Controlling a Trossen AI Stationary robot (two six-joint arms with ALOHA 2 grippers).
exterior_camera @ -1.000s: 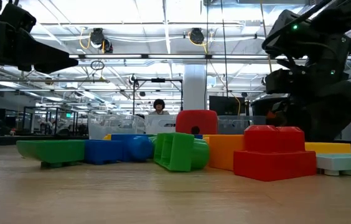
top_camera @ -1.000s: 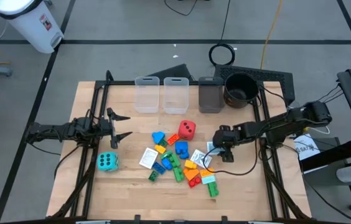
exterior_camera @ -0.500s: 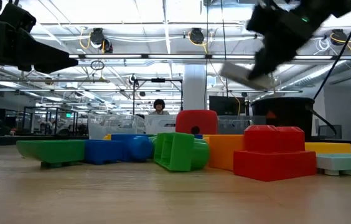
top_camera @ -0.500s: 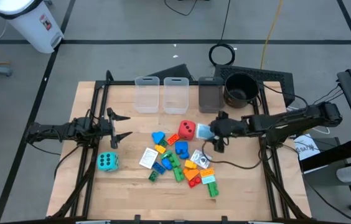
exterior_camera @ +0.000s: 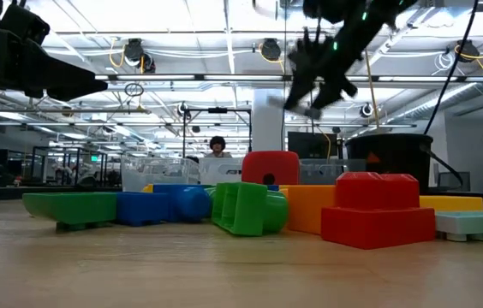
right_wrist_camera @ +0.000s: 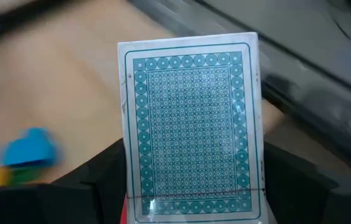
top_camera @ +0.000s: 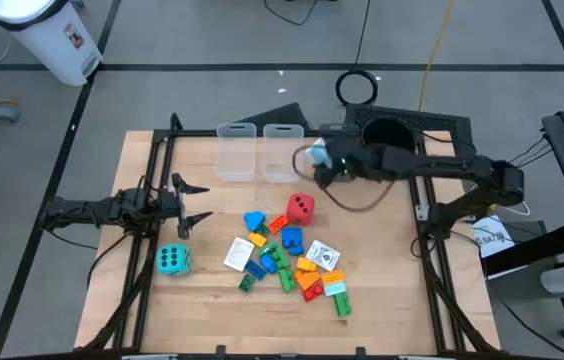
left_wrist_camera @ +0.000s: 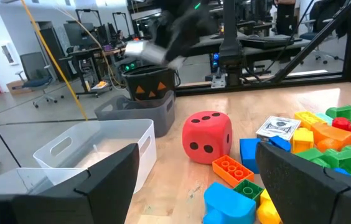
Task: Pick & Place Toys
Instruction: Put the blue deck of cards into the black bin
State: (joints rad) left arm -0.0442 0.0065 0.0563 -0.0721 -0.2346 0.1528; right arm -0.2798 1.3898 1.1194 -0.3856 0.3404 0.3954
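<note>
Your wooden table (top_camera: 212,300) carries three bins at its twelve o'clock edge, and the right gripper (top_camera: 319,160) hangs above the gap between the middle bin (top_camera: 282,152) and the darker bin (top_camera: 338,152). Its fingers pinch a patterned card (right_wrist_camera: 191,121), which its wrist view shows face-on between the two pads. At nine o'clock your left gripper (top_camera: 190,201) waits with its fingers spread and nothing between them. The red die (top_camera: 301,207) sits just toward six o'clock from the middle bin, the teal die (top_camera: 172,260) lies toward seven o'clock of the left gripper, and the bricks (top_camera: 287,262) cluster at the table's centre.
</note>
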